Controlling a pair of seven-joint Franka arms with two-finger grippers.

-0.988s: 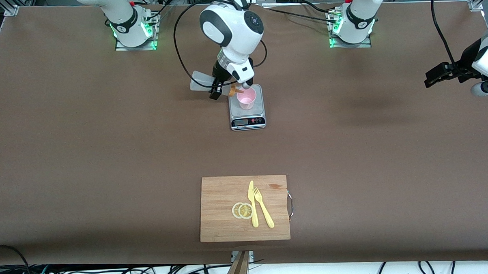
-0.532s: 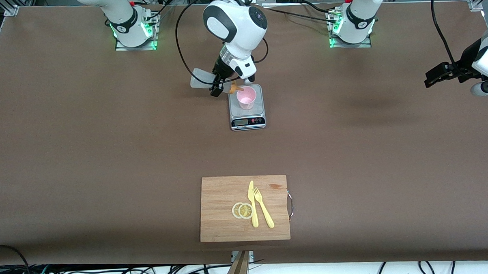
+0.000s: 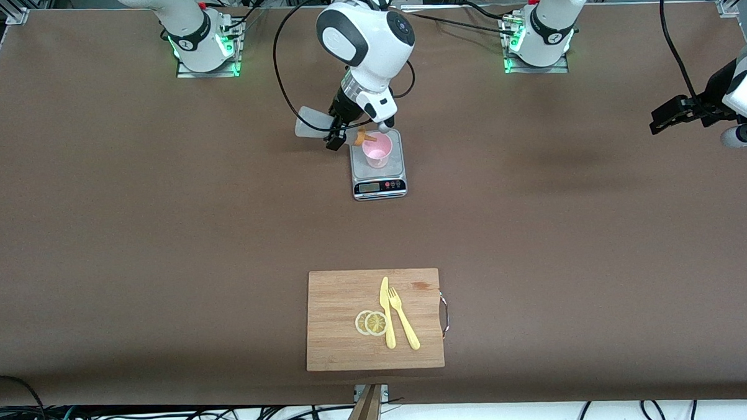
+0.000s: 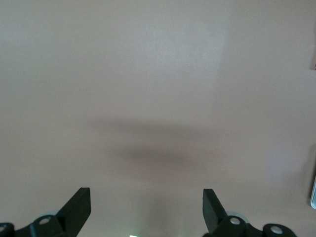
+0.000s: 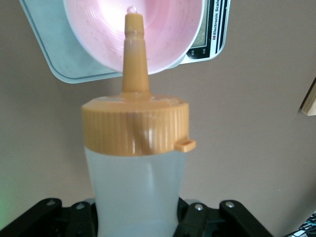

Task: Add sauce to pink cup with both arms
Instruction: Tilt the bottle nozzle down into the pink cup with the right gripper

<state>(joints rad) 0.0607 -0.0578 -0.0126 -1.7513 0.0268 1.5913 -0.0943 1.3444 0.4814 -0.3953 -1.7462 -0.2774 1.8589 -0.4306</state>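
Pink cup (image 3: 377, 150) sits on the scale (image 3: 378, 180); my right gripper (image 3: 335, 132) clamps the tilted sauce bottle (image 5: 133, 163), nozzle over its mouth. I judge pouring underway, amount unclear. Left gripper (image 4: 146, 210) waits spread wide, empty, over bare table (image 3: 536, 229).

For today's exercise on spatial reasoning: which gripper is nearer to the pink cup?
Right. The right gripper holds the squeeze bottle tilted, nozzle over the pink cup. The left gripper waits, open, at the left arm's end of the table.
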